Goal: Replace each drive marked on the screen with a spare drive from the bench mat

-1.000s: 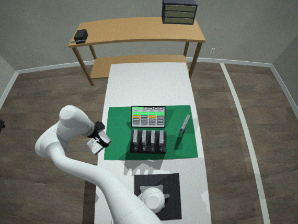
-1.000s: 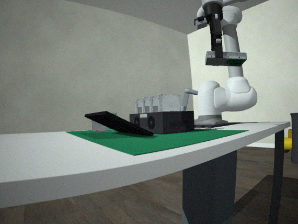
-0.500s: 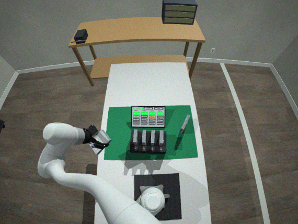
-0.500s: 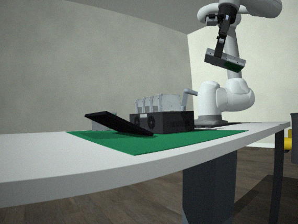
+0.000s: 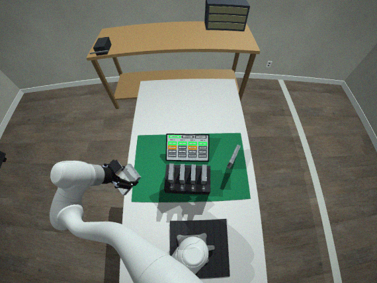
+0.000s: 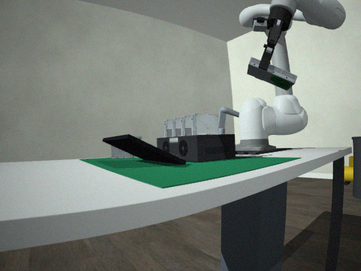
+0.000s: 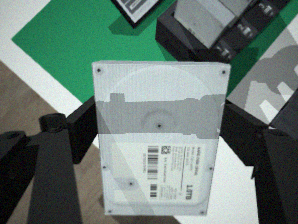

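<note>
My gripper (image 5: 126, 180) (image 6: 265, 63) (image 7: 157, 109) is shut on a grey spare drive (image 5: 130, 174) (image 6: 271, 75) (image 7: 160, 165). It holds the drive tilted, high in the air over the left edge of the green mat (image 5: 150, 155) (image 6: 206, 169) (image 7: 65, 40). The black dock (image 5: 186, 190) (image 6: 202, 147) (image 7: 170, 30) stands flat on the mat with several upright drives (image 5: 187, 172) (image 6: 193, 124) in its bays. The screen (image 5: 187, 147) (image 6: 142, 149) leans behind it, with orange fields in the first and third columns. The other spare drive (image 5: 233, 156) lies on the mat to the right of the dock.
The white table (image 5: 188, 106) (image 6: 63, 187) carries the mat and my base plate (image 5: 216, 231). A wooden shelf table (image 5: 172, 40) stands behind it with a drawer box (image 5: 227, 14) and a small black box (image 5: 102, 43).
</note>
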`<state>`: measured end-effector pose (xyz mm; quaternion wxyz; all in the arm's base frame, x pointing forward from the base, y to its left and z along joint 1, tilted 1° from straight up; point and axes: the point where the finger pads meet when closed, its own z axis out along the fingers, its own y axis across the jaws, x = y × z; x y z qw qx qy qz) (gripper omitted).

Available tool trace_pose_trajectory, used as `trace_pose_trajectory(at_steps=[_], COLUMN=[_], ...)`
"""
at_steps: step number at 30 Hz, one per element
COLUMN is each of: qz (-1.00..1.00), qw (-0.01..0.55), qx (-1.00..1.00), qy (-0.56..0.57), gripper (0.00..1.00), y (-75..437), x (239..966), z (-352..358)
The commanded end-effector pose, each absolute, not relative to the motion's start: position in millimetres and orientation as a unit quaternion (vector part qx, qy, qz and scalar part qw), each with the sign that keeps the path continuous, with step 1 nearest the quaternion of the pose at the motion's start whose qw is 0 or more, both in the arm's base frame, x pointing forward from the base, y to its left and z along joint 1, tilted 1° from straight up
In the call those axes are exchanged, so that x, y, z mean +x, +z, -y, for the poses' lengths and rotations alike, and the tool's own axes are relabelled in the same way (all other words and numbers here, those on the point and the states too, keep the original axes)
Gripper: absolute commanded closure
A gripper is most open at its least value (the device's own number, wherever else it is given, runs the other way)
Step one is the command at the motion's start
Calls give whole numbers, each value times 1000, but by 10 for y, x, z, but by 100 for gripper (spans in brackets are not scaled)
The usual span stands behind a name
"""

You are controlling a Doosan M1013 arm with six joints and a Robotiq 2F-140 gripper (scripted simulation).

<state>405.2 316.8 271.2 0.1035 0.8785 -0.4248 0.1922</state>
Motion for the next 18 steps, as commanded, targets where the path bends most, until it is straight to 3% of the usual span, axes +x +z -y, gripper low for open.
trace_pose_trajectory(at_steps=[1,10,18], qz=[421,406,402], qw=[118,164,172], qx=[871,841,833], qy=[221,318,340], gripper=[90,90,90], y=[2712,2716,2726], x=[4051,4055,4057], z=[-3166,-3169,-3178])
